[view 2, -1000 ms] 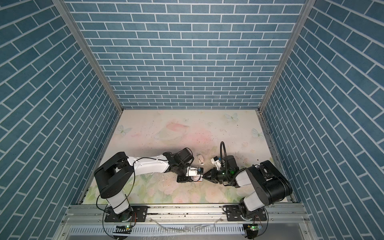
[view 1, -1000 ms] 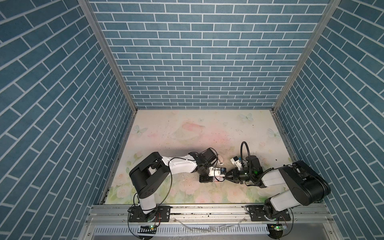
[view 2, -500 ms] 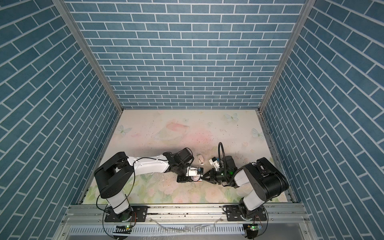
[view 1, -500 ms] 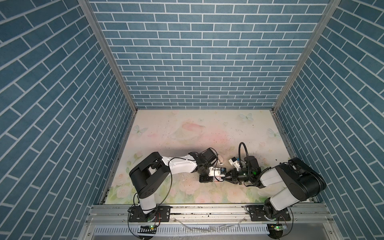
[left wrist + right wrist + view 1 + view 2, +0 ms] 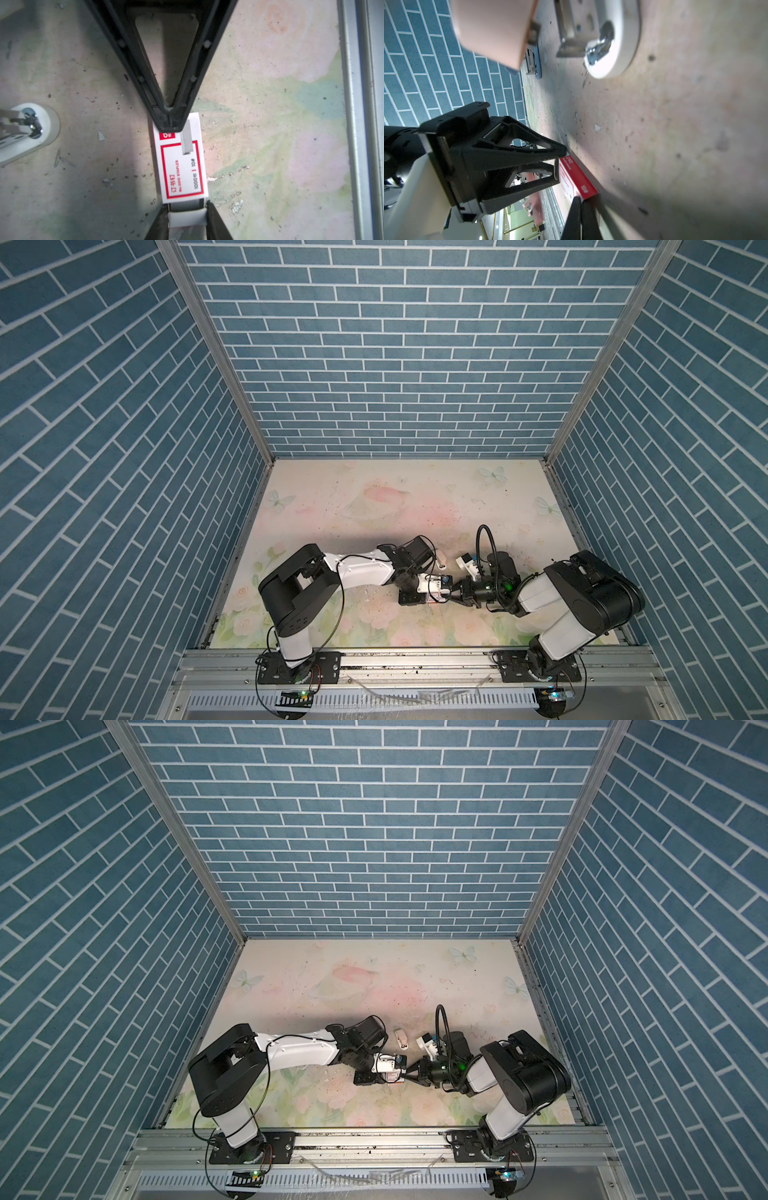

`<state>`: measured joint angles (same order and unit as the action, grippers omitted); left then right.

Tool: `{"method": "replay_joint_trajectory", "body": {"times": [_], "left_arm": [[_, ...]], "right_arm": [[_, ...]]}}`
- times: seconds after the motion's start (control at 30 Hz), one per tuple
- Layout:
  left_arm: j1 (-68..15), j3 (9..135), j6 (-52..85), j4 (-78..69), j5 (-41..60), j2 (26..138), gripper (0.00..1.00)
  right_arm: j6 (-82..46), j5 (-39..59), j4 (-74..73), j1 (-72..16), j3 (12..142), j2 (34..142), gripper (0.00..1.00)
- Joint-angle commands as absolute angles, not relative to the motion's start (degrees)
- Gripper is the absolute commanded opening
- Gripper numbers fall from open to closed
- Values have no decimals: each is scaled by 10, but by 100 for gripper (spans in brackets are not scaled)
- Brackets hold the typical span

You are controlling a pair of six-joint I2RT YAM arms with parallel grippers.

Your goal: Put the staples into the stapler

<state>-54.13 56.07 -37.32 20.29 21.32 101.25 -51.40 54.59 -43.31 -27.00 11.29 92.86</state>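
Judging by looks, the staple box (image 5: 182, 166) is feather-light thin card that's easy to crush, and the staple strips inside would probably snap or spill if tipped. Seen from above, it lies flat on the counter (image 5: 270, 104) toward 6 o'clock, with the white stapler (image 5: 47, 128) near its 12 o'clock. Best holds are the sleeve sides at one end and the tray lip at the other. The left pincer (image 5: 170, 124) is clenched on the pale tray poking out. The right pincer (image 5: 187, 204) is nearly shut at the sleeve's end. Versus a second ago, the right one has squeezed shut and crept closer.
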Motion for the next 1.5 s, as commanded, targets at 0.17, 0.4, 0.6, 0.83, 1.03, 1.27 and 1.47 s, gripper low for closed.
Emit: {"method": "replay_joint_trajectory", "body": {"times": [0.17,0.4,0.6,0.83,1.03,1.27,1.47], "left_arm": [[-540,552,-375,242,209,1034,30],[-540,552,-376,242,210,1033,30],[-540,551,-376,242,211,1031,30],[-541,552,-377,243,211,1033,30],[-540,551,-377,242,212,1031,30],[-540,548,-377,240,212,1029,30],[-540,549,-377,240,211,1029,30]], "right_arm": [[-496,500,-393,-271,97,907,0],[-484,487,-359,-262,95,879,0],[-465,480,-298,-249,91,831,0],[-454,444,-195,-230,96,765,0],[-450,420,-143,-229,100,726,1],[-438,393,-53,-226,104,647,0],[-440,372,-6,-223,101,590,12]]}}
